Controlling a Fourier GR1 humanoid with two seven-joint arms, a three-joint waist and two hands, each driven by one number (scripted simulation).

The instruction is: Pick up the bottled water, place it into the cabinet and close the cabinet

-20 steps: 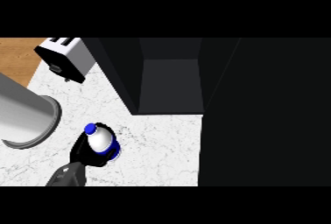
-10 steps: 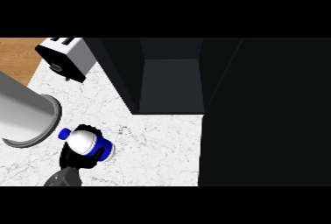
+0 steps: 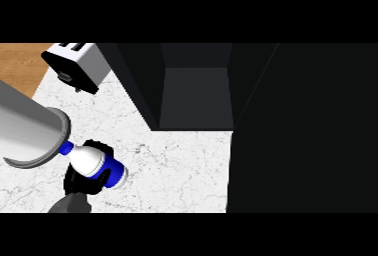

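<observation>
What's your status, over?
Left hand shut on bottled water, tilted. Right hand out of view. Cabinet open. Grey pot beside bottle cap.

A black hand (image 3: pixel 83 181) at the view's lower left curled round a bottled water (image 3: pixel 91 161), its grey forearm (image 3: pixel 69 204) entering from the lower edge. The bottle lay tilted, its blue cap (image 3: pixel 66 147) pointing up-left toward the rim of a large grey cylinder (image 3: pixel 26 131) at the left edge, cap and rim just beside each other. The white marbled counter (image 3: pixel 177 170) spread beneath. A toaster (image 3: pixel 74 66) stood at the upper left, near a strip of wooden floor (image 3: pixel 21 62). The dark cabinet (image 3: pixel 196 95) stood open above, its door (image 3: pixel 303 130) filling the view's right.
</observation>
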